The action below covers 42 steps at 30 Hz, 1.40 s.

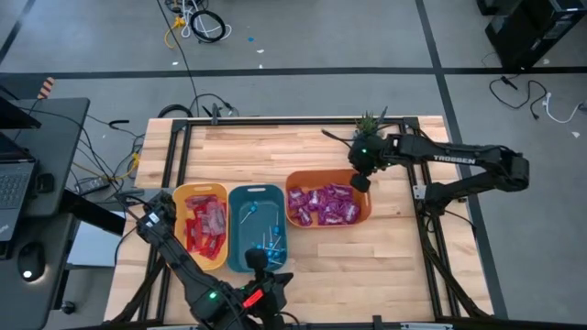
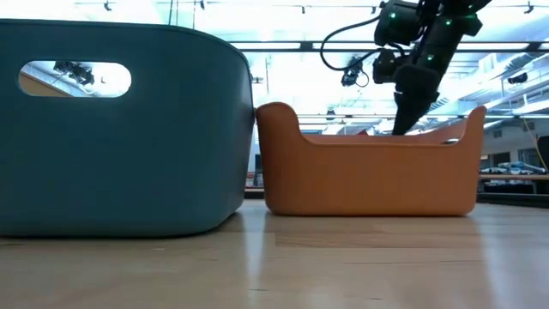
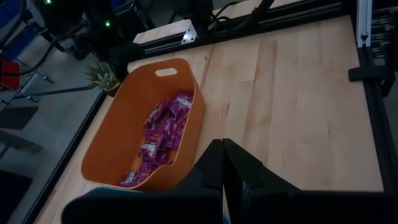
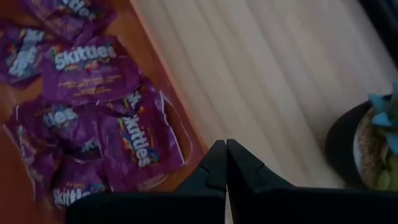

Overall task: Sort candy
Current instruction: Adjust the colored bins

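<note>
Over orange bin (image 1: 367,216) far rim: right gripper (image 1: 360,182) clenched, empty; left gripper (image 1: 260,261) likewise, above teal bin (image 1: 235,226).

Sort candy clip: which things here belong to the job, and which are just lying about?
Job:
- purple packets in the orange bin
- red packets in the yellow bin
- blue lollipops in the teal bin
- right gripper, jaws shut, at the orange bin's rim

Lying about:
- potted plant
- laptop
- floor cables

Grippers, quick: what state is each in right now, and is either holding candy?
Left gripper: shut, holding nothing, over the teal bin.
Right gripper: shut, holding nothing, at the far right corner of the orange bin.
</note>
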Motion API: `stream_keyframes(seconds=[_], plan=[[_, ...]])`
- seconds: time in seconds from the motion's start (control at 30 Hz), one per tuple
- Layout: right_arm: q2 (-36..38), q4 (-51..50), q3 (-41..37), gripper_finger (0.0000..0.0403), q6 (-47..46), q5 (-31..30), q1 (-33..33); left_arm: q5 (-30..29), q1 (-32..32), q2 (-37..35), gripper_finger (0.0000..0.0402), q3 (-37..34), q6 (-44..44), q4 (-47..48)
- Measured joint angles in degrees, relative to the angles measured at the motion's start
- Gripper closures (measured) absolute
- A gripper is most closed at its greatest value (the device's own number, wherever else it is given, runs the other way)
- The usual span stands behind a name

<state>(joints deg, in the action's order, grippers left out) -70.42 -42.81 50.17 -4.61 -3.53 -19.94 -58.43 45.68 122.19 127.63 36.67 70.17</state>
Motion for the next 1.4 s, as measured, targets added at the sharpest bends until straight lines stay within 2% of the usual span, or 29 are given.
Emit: stream_keyframes(seconds=[0.33,0.5,0.6,1.03,1.4], plan=[[5.6,-11.6,-0.2,0.0403,-3.7,1.0,3.5,0.0,0.1,0.0,0.0401,0.0,1.3,0.0],[7.1,-13.0,-0.2,0.0403,-5.9,5.3,7.7,0.0,0.2,0.0,0.0401,0.0,1.3,0.0],[7.1,-13.4,-0.2,0.0403,-8.3,7.2,10.5,0.0,0.2,0.0,0.0401,0.0,1.3,0.0],[7.1,-15.3,-0.2,0.0403,-20.0,7.2,24.0,0.1,0.2,0.0,0.0401,0.0,1.3,0.0],[7.0,-14.6,-0.1,0.0403,-33.1,7.8,39.0,3.9,0.2,0.0,0.0401,0.0,1.6,0.0]])
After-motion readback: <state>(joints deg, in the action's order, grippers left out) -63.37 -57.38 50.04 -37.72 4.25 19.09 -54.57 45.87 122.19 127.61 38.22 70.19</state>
